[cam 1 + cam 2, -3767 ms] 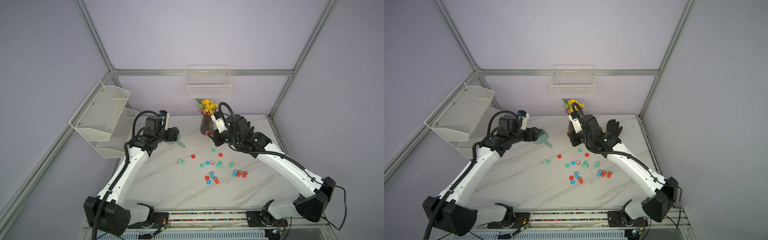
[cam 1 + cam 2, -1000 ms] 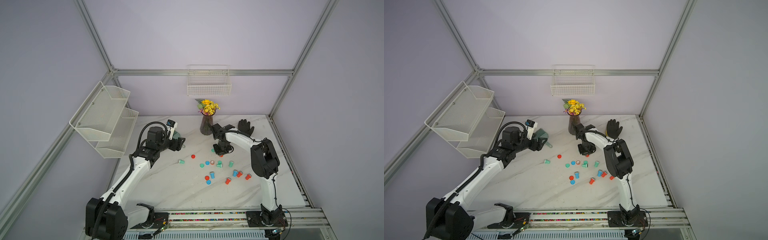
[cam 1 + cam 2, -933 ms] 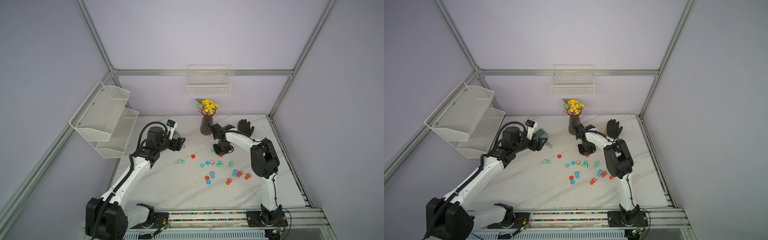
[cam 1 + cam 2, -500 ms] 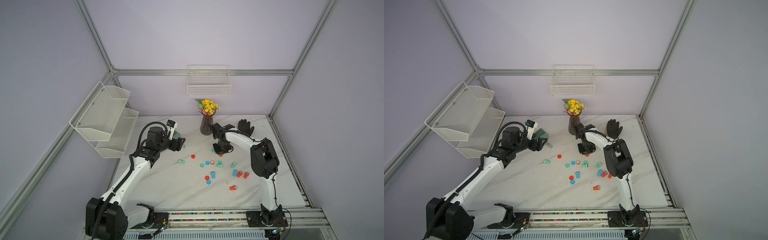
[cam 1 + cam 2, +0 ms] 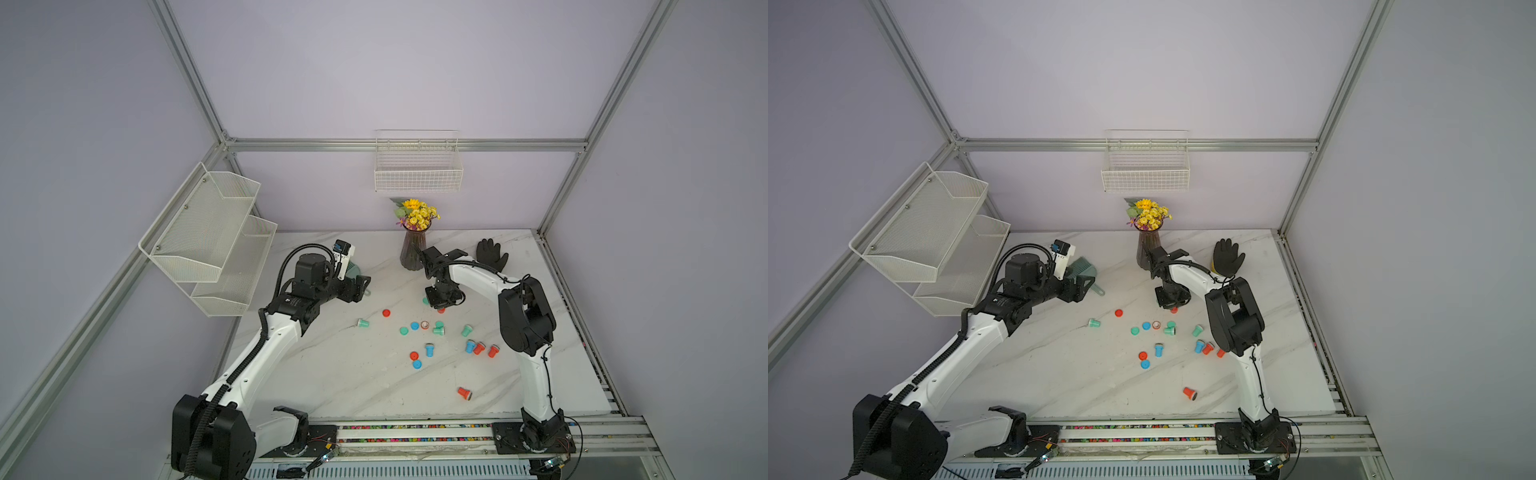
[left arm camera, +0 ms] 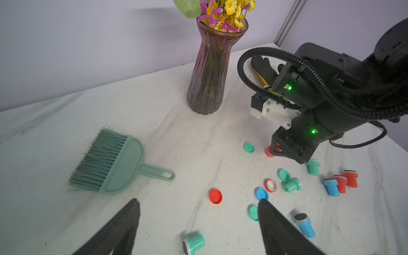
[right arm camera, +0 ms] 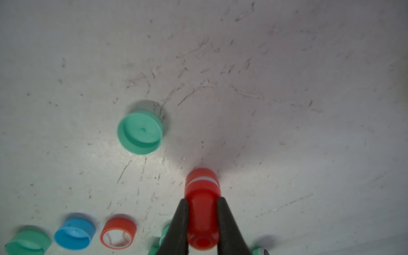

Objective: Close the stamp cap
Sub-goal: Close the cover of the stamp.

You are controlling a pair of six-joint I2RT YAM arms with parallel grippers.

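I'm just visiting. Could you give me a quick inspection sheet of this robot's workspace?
Surface: marble table, scuffed.
Job's things: red stamp upright in right gripper; green cap beside it; loose stamps and caps scattered.
Clutter: brush, vase, glove.
Grippers: left gripper open, empty; right shut on the stamp.
Cables: black hose on right arm; nothing snagged seen.
Surroundings: wire basket and shelves on walls.

FREE: bare marble table (image 5: 332,374) at 7–9 o'clock of the scattered stamps and caps (image 5: 437,331) | BLOCKED: vase (image 5: 411,253) at 12, glove (image 5: 491,255) at 1, brush (image 5: 1081,268) at 10 | right arm (image 5: 525,316) overhangs 3 | lone red stamp (image 5: 464,392) at 5
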